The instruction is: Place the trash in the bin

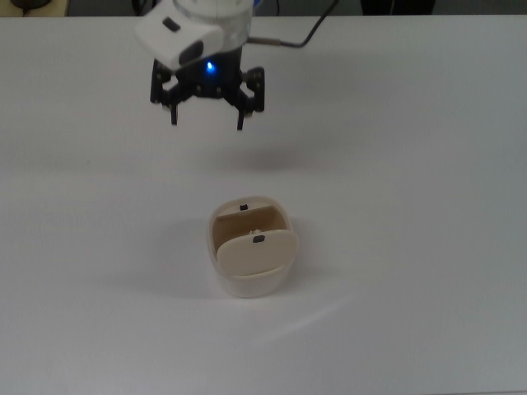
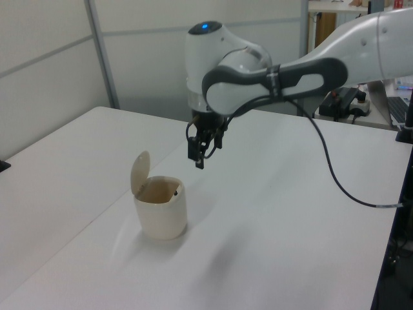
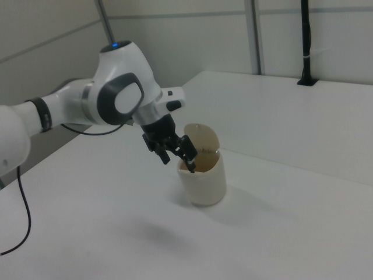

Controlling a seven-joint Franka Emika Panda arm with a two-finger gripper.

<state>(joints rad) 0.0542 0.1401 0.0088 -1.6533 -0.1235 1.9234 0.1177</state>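
Observation:
The beige bin (image 1: pixel 251 276) stands on the white table with its flap lid (image 1: pixel 254 251) swung up, also seen as the bin (image 2: pixel 161 213) and the bin (image 3: pixel 204 181). No paper ball shows in any view; the part of the bin's inside that I see looks beige. My gripper (image 1: pixel 207 123) hangs open and empty in the air, well toward the top view's top from the bin. In the left view the gripper (image 2: pixel 197 158) is above and to the right of the bin. In the right view the gripper (image 3: pixel 178 160) overlaps the bin's left rim.
White table (image 1: pixel 412 206) all around the bin. A black cable (image 2: pixel 329 168) trails from the arm across the table toward the left view's right. A wall panel and post (image 2: pixel 100 58) stand behind the table's far edge.

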